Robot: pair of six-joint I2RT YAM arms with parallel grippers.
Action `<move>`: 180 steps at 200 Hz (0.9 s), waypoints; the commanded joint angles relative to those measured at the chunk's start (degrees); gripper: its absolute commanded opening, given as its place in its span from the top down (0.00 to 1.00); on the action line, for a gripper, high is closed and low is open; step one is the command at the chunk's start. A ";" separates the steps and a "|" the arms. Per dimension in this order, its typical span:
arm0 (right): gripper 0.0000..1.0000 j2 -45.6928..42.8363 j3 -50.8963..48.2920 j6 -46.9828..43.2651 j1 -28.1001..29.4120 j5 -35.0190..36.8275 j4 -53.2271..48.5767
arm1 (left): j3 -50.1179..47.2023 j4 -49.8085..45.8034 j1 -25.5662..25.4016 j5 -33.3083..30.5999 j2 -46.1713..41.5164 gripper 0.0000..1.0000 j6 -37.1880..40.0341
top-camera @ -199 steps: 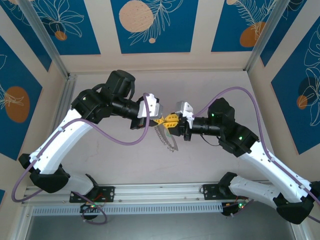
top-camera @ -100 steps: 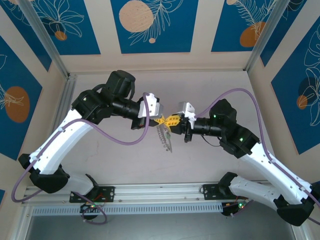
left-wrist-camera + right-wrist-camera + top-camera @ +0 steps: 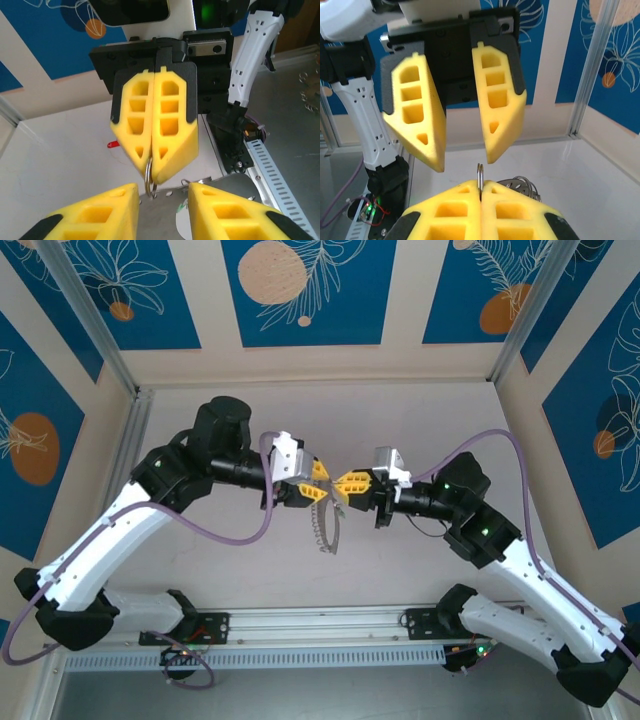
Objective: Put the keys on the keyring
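- Bases of both arms sit on the rail (image 3: 320,622) at the near edge of the surface (image 3: 250,570). The arms bend inward so the two claws meet almost tip to tip over its middle.
- Nearest in the left wrist view, the left claw (image 3: 162,192) stands partly open, its yellow fingers (image 3: 95,215) apart and closed on nothing.
- Just past it, the right claw (image 3: 151,167) is pressed fully shut. It pinches a thin silver loop of the keyring (image 3: 149,179) at its very tip, and the loop stands on edge, poking out toward the left claw.
- The right wrist view gives the same pinch from behind: the loop rises upright out of the closed fingers and points at the gap of the open left claw, just short of touching it. More of the keyring shows right beside those fingers.
- From above, the keyring's flat grey metal plate, with small rings along its edge, hangs from the claws toward the near edge, its long axis slanted slightly right.
- Farther off, the left wrist view gives a red key (image 3: 114,144) lying flat on the surface, its long axis across the picture, apart from both claws.
- Farthest are the blue panels (image 3: 300,290) with orange discs and white leaf outlines.
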 commanded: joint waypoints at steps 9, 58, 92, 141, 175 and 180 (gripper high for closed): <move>1.00 -2.99 -3.28 5.67 -1.15 -3.06 12.78 | -4.31 9.22 1.40 4.28 -3.09 0.70 -5.79; 1.00 -2.87 -7.58 14.59 -1.69 -3.94 26.48 | -9.17 20.92 1.78 7.92 -4.12 0.69 -12.35; 1.00 -1.93 -9.66 18.54 -1.61 -2.80 33.52 | -10.83 26.34 1.79 9.19 -3.90 0.68 -15.05; 1.00 0.12 -10.61 21.27 -1.12 -2.34 38.93 | -12.69 32.78 1.72 11.08 -2.72 0.68 -19.15; 1.00 0.32 -11.85 21.94 -0.84 -0.66 41.31 | -12.92 34.74 1.77 12.60 -2.01 0.84 -20.97; 1.00 0.40 -11.74 21.98 -0.82 -0.73 41.54 | -12.86 34.36 1.72 12.58 -1.86 0.86 -20.83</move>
